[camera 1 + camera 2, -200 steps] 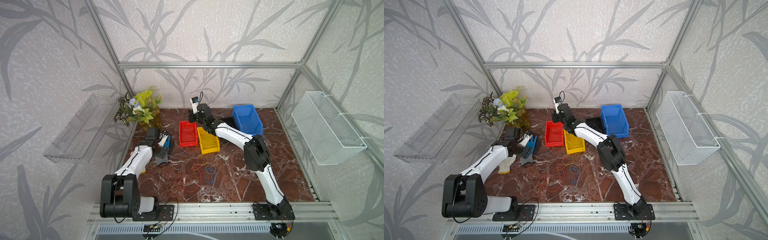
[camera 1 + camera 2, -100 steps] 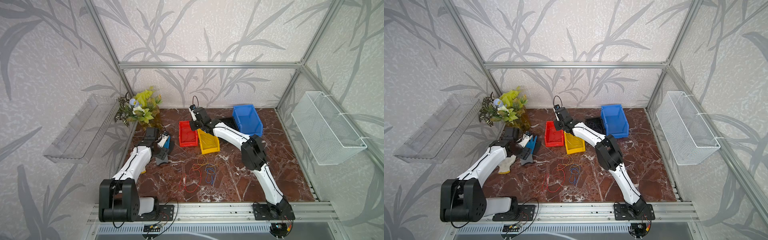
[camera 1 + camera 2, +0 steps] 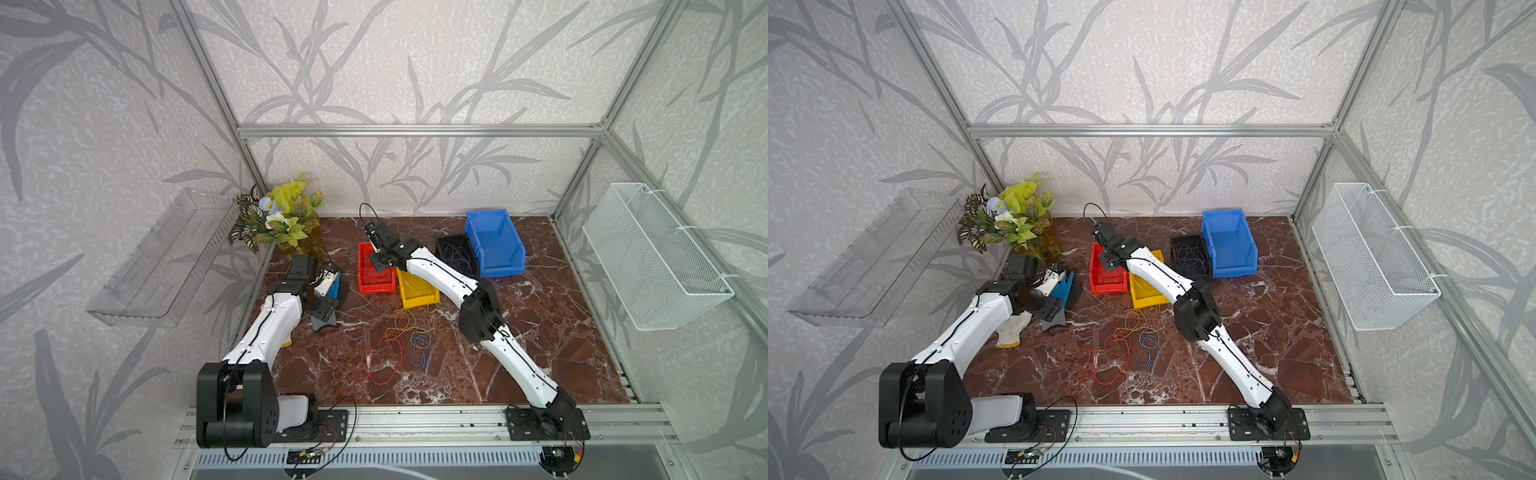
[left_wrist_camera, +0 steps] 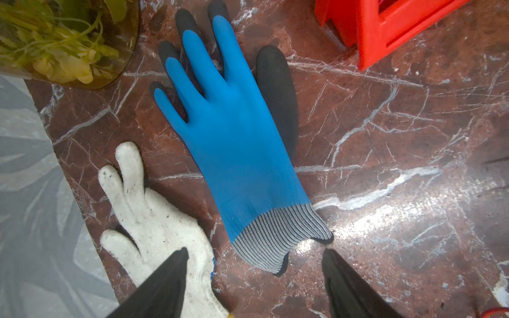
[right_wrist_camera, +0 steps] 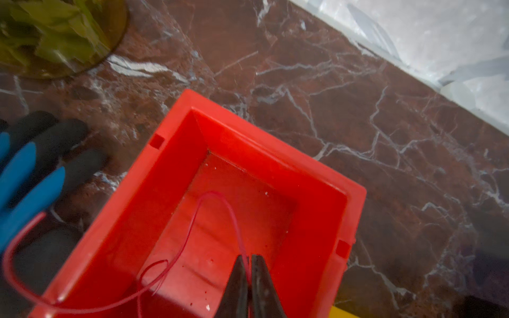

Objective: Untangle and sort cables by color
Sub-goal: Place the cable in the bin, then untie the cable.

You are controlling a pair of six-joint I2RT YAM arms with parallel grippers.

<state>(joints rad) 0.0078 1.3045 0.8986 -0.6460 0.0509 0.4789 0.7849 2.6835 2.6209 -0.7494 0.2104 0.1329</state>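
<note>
A loose tangle of red, yellow-orange and blue cables (image 3: 399, 340) (image 3: 1129, 345) lies mid-table in both top views. My right gripper (image 5: 250, 257) (image 3: 380, 266) hangs over the red bin (image 5: 316, 192) (image 3: 376, 286), jaws all but touching, with a red cable (image 5: 212, 195) pinched between them. That cable loops down into the bin and trails out over its side. My left gripper (image 4: 255, 250) (image 3: 328, 299) stands open and empty over the cuff of a blue glove (image 4: 234, 132).
A yellow bin (image 3: 417, 297), a black bin (image 3: 455, 253) holding purple cables and a blue bin (image 3: 494, 245) stand beside the red one. A white glove (image 4: 154, 220) lies by the blue glove. A potted plant (image 3: 282, 220) fills the far left corner.
My right gripper has come down from a raised position to just above the red bin, carrying the red cable. The left arm has hardly moved.
</note>
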